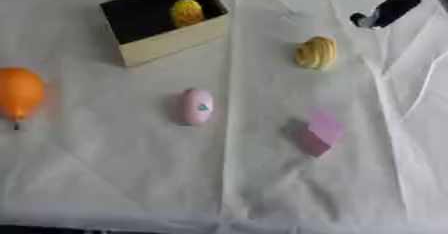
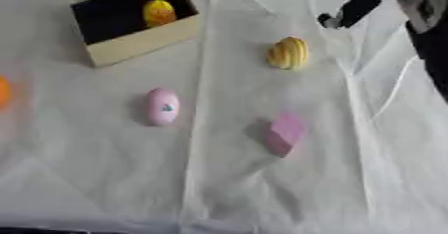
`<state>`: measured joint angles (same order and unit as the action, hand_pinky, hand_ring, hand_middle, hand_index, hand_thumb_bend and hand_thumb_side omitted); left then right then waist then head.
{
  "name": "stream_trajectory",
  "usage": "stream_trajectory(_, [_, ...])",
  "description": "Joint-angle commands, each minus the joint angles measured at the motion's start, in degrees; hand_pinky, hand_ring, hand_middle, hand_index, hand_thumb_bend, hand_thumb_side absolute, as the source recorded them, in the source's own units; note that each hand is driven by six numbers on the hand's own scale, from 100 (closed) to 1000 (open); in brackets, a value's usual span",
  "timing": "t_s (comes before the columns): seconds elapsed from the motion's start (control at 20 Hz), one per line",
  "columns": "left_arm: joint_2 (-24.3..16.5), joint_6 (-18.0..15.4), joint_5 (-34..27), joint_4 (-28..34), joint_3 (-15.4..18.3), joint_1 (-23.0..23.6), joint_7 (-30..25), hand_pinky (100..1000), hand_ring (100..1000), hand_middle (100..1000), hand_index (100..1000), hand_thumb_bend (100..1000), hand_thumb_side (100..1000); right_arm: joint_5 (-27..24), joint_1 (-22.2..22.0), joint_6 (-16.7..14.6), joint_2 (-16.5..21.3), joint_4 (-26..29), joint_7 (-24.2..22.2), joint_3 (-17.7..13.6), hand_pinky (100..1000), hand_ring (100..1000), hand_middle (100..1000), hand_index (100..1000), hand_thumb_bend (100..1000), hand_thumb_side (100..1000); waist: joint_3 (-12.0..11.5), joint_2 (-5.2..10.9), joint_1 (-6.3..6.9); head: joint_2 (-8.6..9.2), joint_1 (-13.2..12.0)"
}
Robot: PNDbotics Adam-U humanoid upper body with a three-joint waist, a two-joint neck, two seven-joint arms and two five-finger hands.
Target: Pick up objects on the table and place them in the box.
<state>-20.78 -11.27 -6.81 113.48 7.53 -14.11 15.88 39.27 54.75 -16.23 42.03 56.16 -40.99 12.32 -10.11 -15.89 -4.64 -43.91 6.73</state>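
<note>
Nearest the camera lies a pink block [image 1: 320, 133], beyond it the yellow ridged shell-shaped object [image 1: 316, 52], lying longer side to side on the white surface [image 1: 131, 178], just below-left of the right hand [image 1: 385, 10], whose fingers' opening I cannot tell; the box [image 1: 175, 40] already holds one yellow object [image 1: 186, 12], a pink capsule [image 1: 197, 106] and an orange fruit [image 1: 17, 94] farther left.

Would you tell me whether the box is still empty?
No: one yellow object already lies inside the open-topped box; four other things remain on the white cloth.
</note>
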Motion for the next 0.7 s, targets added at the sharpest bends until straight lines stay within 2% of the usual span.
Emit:
stream_trajectory(0.05, [-1.61,0.01,-0.10,1.12,-0.09,-0.53,-0.22,800,757,755,843,100,603,-2.36,-0.26,-0.21,3.13,2.71,-0.48,-0.18,880,973,887,948,109,261,-0.03,1.04,-0.54,-0.20,-0.02])
stream_trajectory(0.2, [-1.63,0.01,-0.13,1.12,-0.10,-0.58,-0.25,800,756,753,843,100,603,-3.86,-1.85,0.01,4.03,5.12,-1.05,0.09,879,967,881,947,133,262,-0.04,0.96,-0.61,-0.20,0.04])
stream_trajectory(0.25, [-1.62,0.01,-0.15,1.12,-0.11,-0.58,-0.26,800,756,753,843,100,604,-4.02,-2.33,0.12,4.22,5.89,-1.18,0.25,878,967,884,950,219,227,-0.02,0.93,-0.64,-0.20,0.08])
stream_trajectory(0.3, [-1.58,0.02,-0.17,1.12,-0.14,-0.59,-0.29,800,757,753,843,100,606,-3.99,-2.72,0.21,4.30,6.48,-1.30,0.50,878,967,881,950,167,257,-0.01,0.91,-0.65,-0.20,0.10])
stream_trajectory(0.4, [-1.47,0.05,-0.24,1.12,-0.21,-0.61,-0.37,800,757,753,843,100,607,-3.48,-3.33,0.33,4.19,7.27,-1.27,1.01,877,965,876,955,217,252,-0.03,0.87,-0.65,-0.20,0.23])
stream_trajectory(0.45, [-1.40,0.06,-0.26,1.12,-0.21,-0.62,-0.40,800,757,753,843,100,607,-2.92,-3.56,0.46,4.01,7.43,-1.00,1.20,875,962,872,953,230,263,-0.06,0.86,-0.64,-0.20,0.29])
stream_trajectory(0.5, [-1.35,0.08,-0.29,1.12,-0.21,-0.60,-0.40,801,757,754,843,100,608,-1.95,-3.68,0.83,3.82,7.45,-0.32,1.27,869,954,868,952,296,260,-0.09,0.85,-0.62,-0.20,0.33])
stream_trajectory(0.7, [-1.09,0.15,-0.42,1.12,-0.27,-0.53,-0.49,801,757,754,843,100,612,2.73,-3.58,2.32,1.97,5.83,4.19,1.42,867,953,872,953,294,240,-0.28,0.74,-0.51,-0.20,0.57])
